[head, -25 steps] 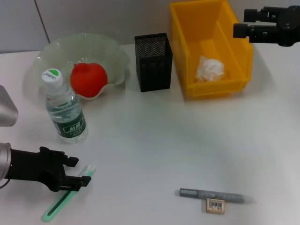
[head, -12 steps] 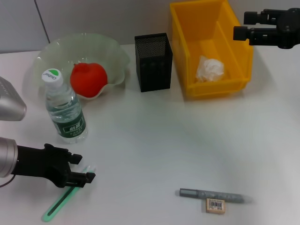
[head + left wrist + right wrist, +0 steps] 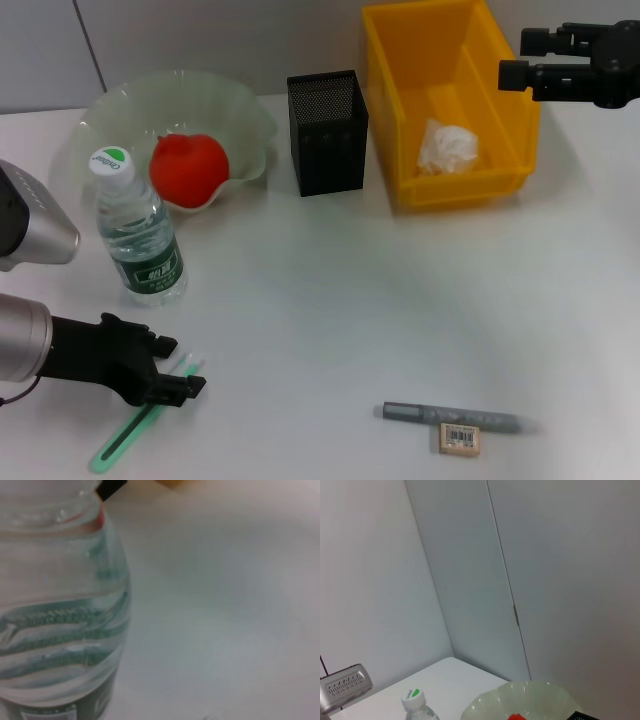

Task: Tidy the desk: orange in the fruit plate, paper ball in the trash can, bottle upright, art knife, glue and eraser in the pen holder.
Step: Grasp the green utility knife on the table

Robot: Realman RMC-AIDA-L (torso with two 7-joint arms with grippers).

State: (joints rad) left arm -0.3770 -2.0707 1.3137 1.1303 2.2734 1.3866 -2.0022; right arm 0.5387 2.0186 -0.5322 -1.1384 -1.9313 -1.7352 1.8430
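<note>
While the right gripper point(image 3: 512, 70) hangs raised above the far right edge of the yellow plastic bin point(image 3: 385, 130), its black fingers look close together with nothing between them, though the head view leaves this unsure. Inside the bin lies a crumpled white paper ball point(image 3: 447, 147). Just beside the bin stands a black mesh pen holder point(image 3: 327, 132). Farther left, a pale green wavy-edged glass fruit plate point(image 3: 240, 115) holds the orange point(image 3: 188, 168), which looks reddish. A clear water bottle with a white cap and green label point(image 3: 140, 232) stands upright just in front of the plate. Near the front left of the white desk point(image 3: 330, 290), the left gripper point(image 3: 186, 372) reaches low, its black fingers point(image 3: 165, 348) spread on either side of the upper end of a translucent green art knife point(image 3: 125, 435) lying flat. At front right, a grey glue stick point(image 3: 455, 415) lies flat, touching a small tan eraser with a barcode point(image 3: 460, 438).
</note>
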